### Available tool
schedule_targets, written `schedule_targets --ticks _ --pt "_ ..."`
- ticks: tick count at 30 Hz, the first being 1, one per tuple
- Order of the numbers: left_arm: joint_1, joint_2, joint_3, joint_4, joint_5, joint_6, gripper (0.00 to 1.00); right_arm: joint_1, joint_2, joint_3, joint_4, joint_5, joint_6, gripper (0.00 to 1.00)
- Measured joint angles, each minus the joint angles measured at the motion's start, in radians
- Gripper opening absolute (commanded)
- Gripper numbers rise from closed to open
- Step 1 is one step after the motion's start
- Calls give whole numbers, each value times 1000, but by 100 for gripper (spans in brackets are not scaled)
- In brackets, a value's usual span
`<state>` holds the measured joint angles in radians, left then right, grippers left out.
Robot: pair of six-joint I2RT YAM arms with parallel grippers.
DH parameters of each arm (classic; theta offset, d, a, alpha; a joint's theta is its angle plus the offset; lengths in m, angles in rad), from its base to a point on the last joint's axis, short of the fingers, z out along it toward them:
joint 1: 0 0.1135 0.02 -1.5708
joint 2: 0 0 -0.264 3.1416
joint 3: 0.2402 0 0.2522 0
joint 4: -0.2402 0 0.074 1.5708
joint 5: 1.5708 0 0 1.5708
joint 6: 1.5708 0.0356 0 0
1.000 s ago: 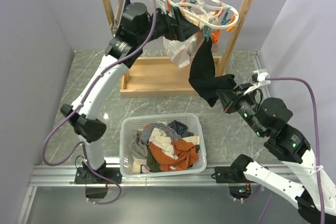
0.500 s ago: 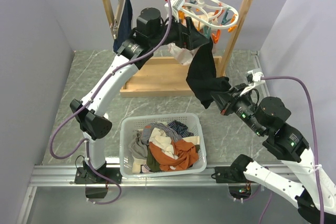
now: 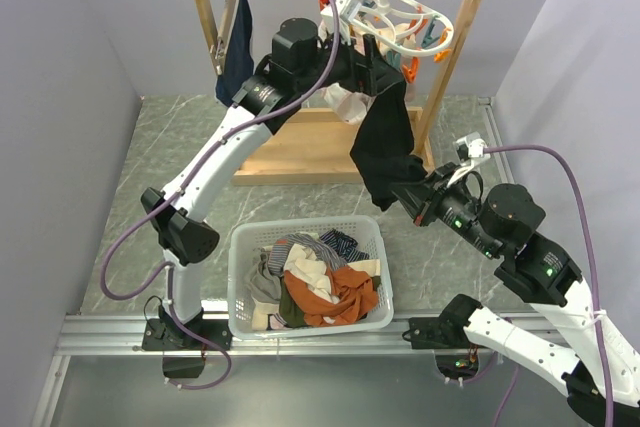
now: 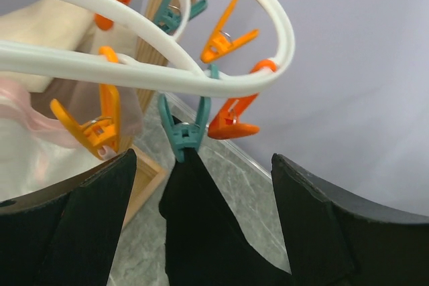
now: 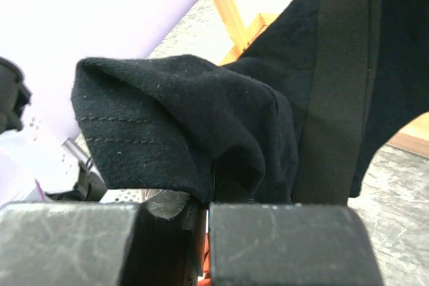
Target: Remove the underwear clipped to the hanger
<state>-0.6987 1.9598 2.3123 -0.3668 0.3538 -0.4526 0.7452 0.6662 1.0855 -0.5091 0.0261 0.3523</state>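
Black underwear hangs from a teal peg on the white ring hanger, not released yet. Your right gripper is pinched shut on its lower hem, holding it out sideways. Your left gripper is spread wide, one finger either side below that peg. The pale pair is clipped too. Nothing looks freed yet; I'd judge you're early on.
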Motion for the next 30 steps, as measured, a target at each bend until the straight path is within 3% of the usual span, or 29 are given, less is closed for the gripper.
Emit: schedule_targets --ticks 24,30 --pt "-11 63 20 76 -112 18 77 0 50 0 0 -187 36 0" --pt "-16 63 20 102 -116 14 64 0 69 0 1 -204 41 0"
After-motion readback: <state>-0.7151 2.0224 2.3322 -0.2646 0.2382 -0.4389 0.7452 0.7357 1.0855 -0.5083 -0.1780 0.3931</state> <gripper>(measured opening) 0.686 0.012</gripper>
